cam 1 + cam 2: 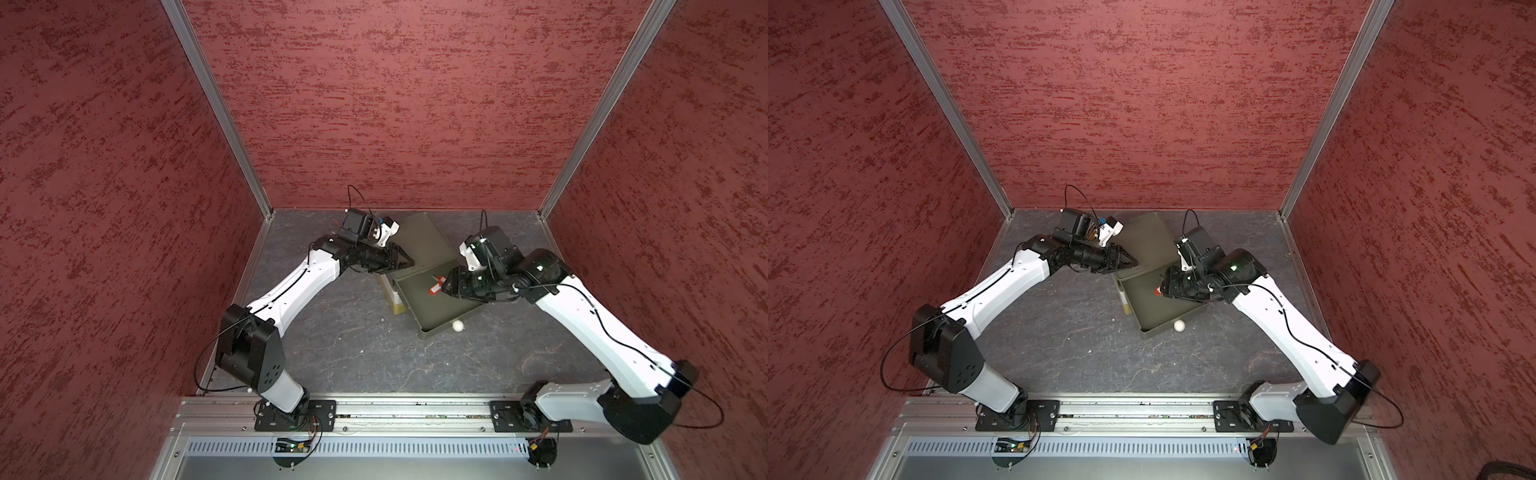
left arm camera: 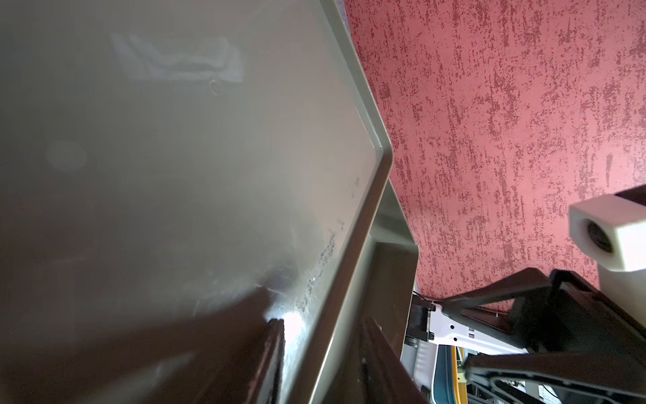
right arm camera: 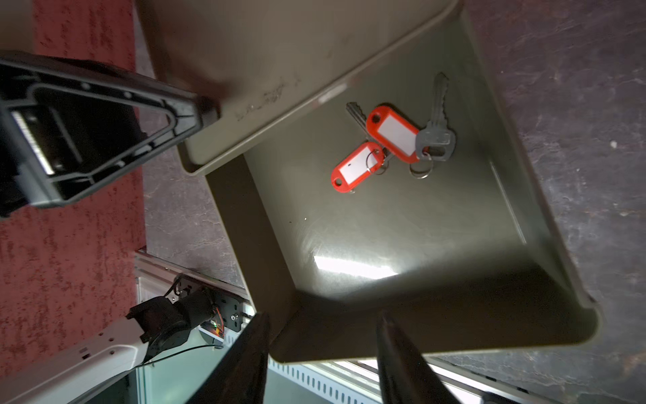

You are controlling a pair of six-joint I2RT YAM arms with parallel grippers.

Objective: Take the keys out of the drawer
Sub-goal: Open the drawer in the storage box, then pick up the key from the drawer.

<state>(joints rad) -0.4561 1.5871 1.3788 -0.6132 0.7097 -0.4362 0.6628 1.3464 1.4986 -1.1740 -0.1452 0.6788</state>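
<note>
Lying on the floor of the pulled-out drawer (image 3: 349, 227), the keys (image 3: 393, 136) showed as 2 red-tagged ones w/ white labels. Their tags overlapped, and metal blades & rings were bunched beside them, toward the drawer's inner end near the cabinet (image 1: 419, 241). In a top view only a bit of red (image 1: 434, 288) showed past the arm. No yellow tags could be made out.

The right gripper (image 3: 321, 316) hung over the drawer's outer part w/ jaws apart, nothing between them, tips aimed at the keys but clear of them.

The drawer was olive, same as the cabinet, w/ a white knob (image 1: 457, 326) on its front face.

The left gripper (image 2: 321, 321) was part open at the rim of the cabinet top at its near corner. One finger (image 2: 244, 335) was over the top surface and the other was out past the lip.

The cabinet stood on a dark marbled table (image 1: 353, 340), angled, near the back. Red textured walls (image 1: 395, 104) closed in 3 sides.
</note>
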